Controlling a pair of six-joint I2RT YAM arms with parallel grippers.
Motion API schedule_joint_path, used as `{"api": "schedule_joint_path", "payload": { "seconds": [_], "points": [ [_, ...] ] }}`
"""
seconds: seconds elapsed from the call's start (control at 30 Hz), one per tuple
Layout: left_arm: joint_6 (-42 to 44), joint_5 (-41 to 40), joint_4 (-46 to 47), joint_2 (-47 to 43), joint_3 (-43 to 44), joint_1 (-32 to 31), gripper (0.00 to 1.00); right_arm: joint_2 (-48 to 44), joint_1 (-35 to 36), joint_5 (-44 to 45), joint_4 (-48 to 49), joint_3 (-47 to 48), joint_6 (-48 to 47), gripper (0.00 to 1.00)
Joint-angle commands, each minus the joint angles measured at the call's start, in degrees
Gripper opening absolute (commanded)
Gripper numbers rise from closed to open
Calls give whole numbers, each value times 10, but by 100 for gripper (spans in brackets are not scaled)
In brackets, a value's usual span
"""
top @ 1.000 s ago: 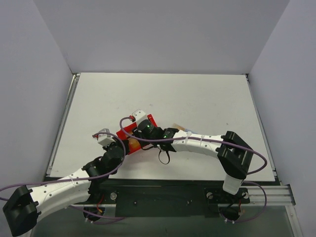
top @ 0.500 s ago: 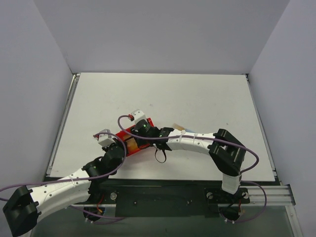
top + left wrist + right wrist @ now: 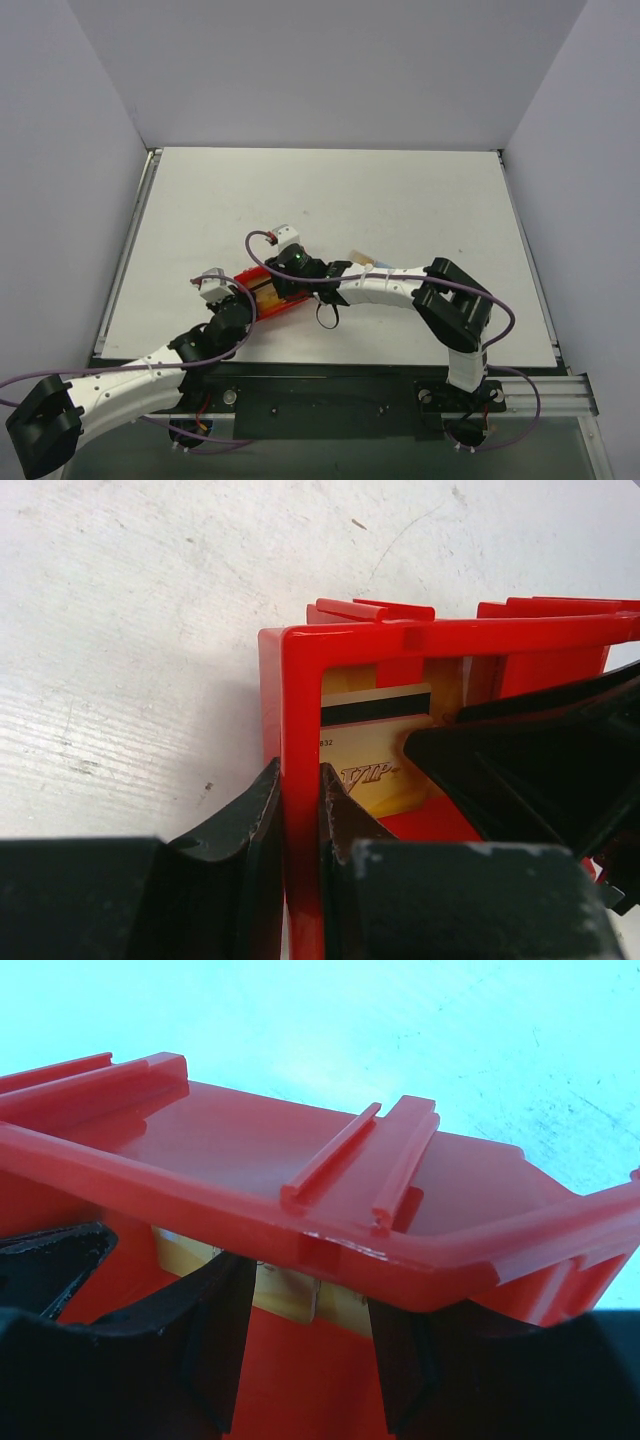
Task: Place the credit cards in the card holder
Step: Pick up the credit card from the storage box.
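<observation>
The credit cards (image 3: 375,750) are orange-yellow, one with a black stripe and "VIP" on it. They lie inside a red plastic bin (image 3: 300,655). My left gripper (image 3: 300,815) is shut on the bin's near wall, one finger outside and one inside. My right gripper (image 3: 305,1360) is open and reaches into the bin, its fingers (image 3: 215,1330) on either side of the cards (image 3: 290,1295), apart from them. In the top view the bin (image 3: 248,277) sits between both grippers, left (image 3: 240,300) and right (image 3: 275,285). A beige and blue object lies on the table behind the right arm, partly hidden.
The right arm's forearm (image 3: 385,285) stretches across the near middle of the white table (image 3: 400,200). A purple cable (image 3: 325,320) loops beside the bin. Grey walls close in the table on three sides.
The red bin has shifted toward the near left with the left gripper on it. The right gripper has followed and gone lower into the bin.
</observation>
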Motion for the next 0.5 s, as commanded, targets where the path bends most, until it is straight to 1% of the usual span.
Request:
{"api": "schedule_joint_path", "payload": {
  "seconds": [0.0,0.2,0.47],
  "points": [
    [-6,38,166,-21,3,-9,0,21,-28,35,28,-52,6,44],
    [27,40,198,-13,-11,-13,0,30,-27,32,36,-61,18,44],
    [24,51,218,-6,-19,-14,0,44,-26,-3,58,-62,35,44]
  ]
}}
